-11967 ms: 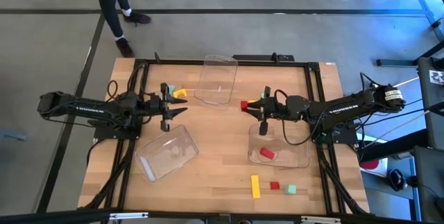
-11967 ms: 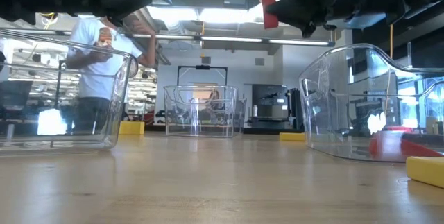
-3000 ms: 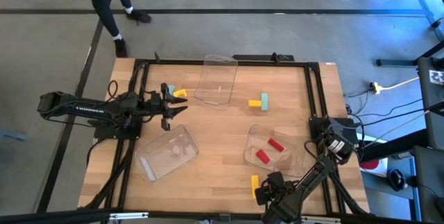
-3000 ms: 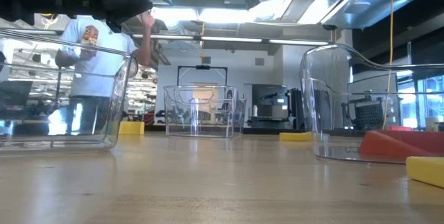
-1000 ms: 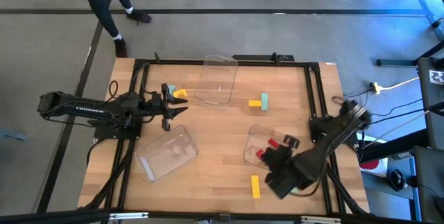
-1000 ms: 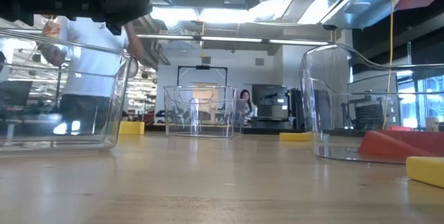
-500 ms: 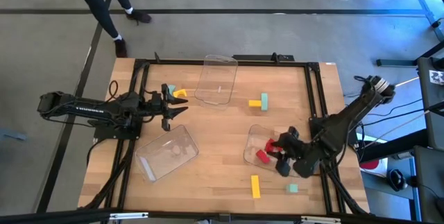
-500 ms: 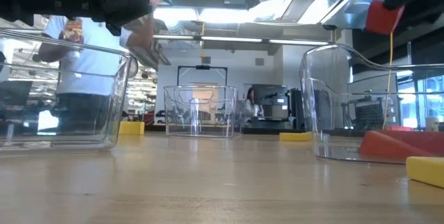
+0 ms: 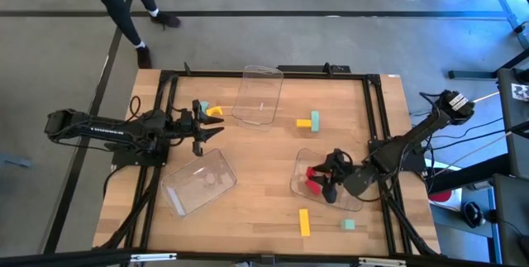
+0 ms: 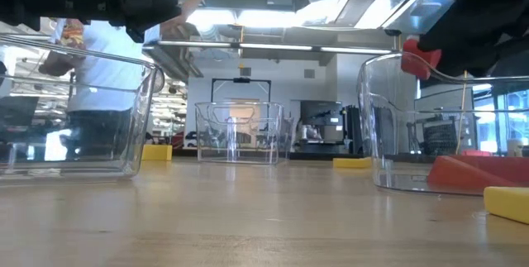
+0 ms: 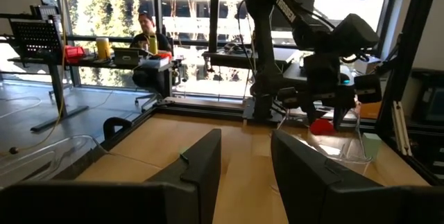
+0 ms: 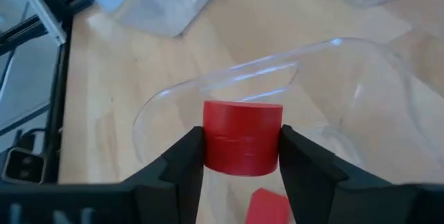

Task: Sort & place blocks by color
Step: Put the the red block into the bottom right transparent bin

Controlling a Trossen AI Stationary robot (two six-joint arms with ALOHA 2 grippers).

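My right gripper (image 12: 241,156) is shut on a red block (image 12: 243,137) and hangs just above the rim of the clear tray (image 9: 351,199) at the table's right. Another red block (image 12: 267,207) lies on that tray's floor beneath it. In the low view the held red block (image 10: 416,60) sits above the tray wall. My left gripper (image 11: 246,161) waits open and level at the table's left, with nothing between its fingers. A yellow bar (image 9: 304,221) and a green cube (image 9: 349,226) lie flat near the front edge. A yellow and green pair (image 9: 310,121) lies farther back. My right gripper pinches the red block by two opposite sides (image 12: 209,144) between its two fingers. The fingers slant downward from the table's right side. The block is lifted clear, above the tray's rim and the red block inside it.
A second clear tray (image 9: 259,93) stands at the far edge and a third (image 9: 200,180) lies near the left. A yellow piece (image 9: 213,112) and a green one (image 9: 202,104) sit by my left gripper. A person stands beyond the table in the low view.
My right gripper has carried the red block from near the table's front edge toward the far edge, over the right tray. It has come down and tipped its fingers downward. The block stays pinched and clear of the tray.
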